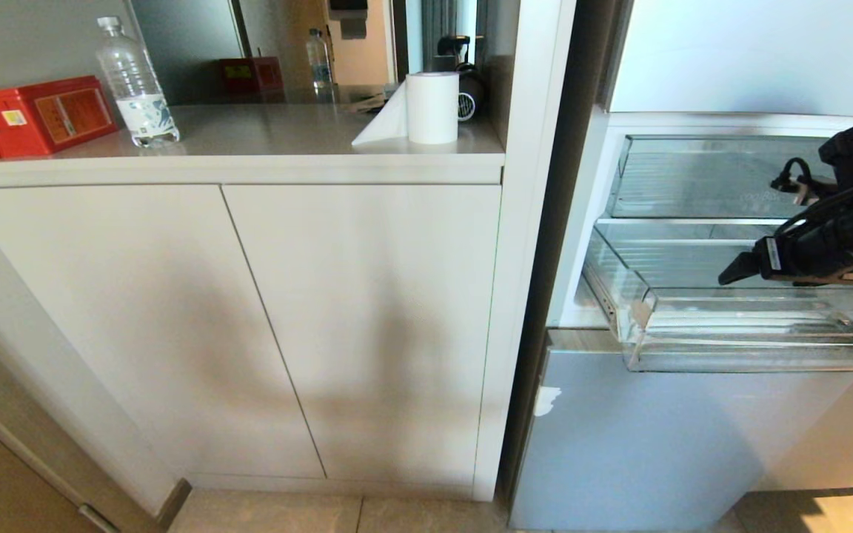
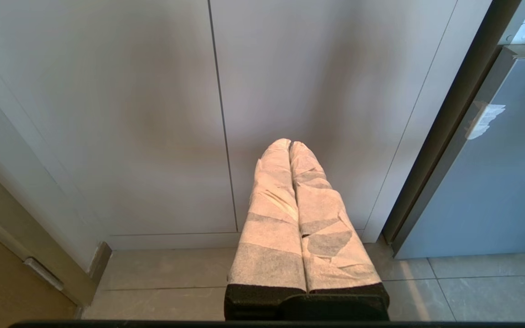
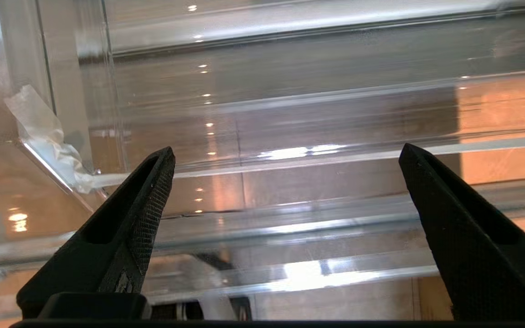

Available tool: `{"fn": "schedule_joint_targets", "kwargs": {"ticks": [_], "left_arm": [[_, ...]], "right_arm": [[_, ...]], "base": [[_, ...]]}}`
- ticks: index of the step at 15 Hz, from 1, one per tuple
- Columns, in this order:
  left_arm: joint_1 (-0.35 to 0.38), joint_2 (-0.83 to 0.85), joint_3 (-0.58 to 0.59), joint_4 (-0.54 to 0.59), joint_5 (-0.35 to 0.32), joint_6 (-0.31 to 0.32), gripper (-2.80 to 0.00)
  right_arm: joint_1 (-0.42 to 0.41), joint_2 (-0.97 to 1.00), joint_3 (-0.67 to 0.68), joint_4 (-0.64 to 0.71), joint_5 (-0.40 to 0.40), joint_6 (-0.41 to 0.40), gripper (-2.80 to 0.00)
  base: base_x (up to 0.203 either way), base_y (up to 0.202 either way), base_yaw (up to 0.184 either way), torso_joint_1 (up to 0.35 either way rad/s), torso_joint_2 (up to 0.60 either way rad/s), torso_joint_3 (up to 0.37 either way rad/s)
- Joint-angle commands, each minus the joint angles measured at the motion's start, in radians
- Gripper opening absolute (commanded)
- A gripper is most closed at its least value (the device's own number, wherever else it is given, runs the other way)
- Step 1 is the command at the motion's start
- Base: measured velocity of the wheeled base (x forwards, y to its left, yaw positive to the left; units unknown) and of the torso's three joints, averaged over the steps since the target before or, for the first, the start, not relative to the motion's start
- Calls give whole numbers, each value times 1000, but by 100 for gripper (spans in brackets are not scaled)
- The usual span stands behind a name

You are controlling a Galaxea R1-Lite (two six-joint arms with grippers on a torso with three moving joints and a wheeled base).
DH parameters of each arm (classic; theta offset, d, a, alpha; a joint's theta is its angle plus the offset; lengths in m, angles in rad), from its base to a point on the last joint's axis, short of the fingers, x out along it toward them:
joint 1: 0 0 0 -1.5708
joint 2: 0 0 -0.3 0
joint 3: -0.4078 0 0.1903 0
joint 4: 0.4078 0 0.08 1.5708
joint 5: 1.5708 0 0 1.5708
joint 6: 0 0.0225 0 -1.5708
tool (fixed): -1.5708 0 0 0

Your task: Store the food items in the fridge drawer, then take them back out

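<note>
Red box (image 1: 32,116): far left of tabletop (image 1: 271,133), lying flat, label facing front.
Water bottle (image 1: 134,81): upright, just beside the red box on its right, clear plastic with printed label.
Paper towel roll (image 1: 430,107): upright near right end of tabletop, loose sheet trailing down to its left.
Cabinet doors (image 1: 249,318): two pale doors below the tabletop, both closed.
Left gripper (image 2: 290,145): hanging low before the cabinet doors, above the tiled floor (image 2: 176,282); fingers (image 2: 271,214) wrapped in white tape, pressed together, holding nothing.
Fridge drawer (image 1: 752,354): clear plastic, ribbed floor, pulled out from the open fridge right of the cabinet; no fruit seen inside; scrap of tape at a front corner.
Upper clear bin (image 1: 700,178): above and behind the drawer.
Right gripper (image 3: 287,157): over the drawer; black fingers (image 3: 139,205) spread wide apart, nothing between them.
</note>
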Motion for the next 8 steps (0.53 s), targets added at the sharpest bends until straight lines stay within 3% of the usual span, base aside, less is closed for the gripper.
{"fn": "schedule_joint_targets", "kwargs": {"ticks": [1,8], "left_arm": [[0,0,2,0,0,0,-280],[0,0,2,0,0,0,-280]], "right_arm": [[-9,-39,38,6,4,-2,0],[-24,-157,170,6,13,-18,0]], "base": [[0,0,0,0,0,0],[0,0,0,0,0,0]]}}
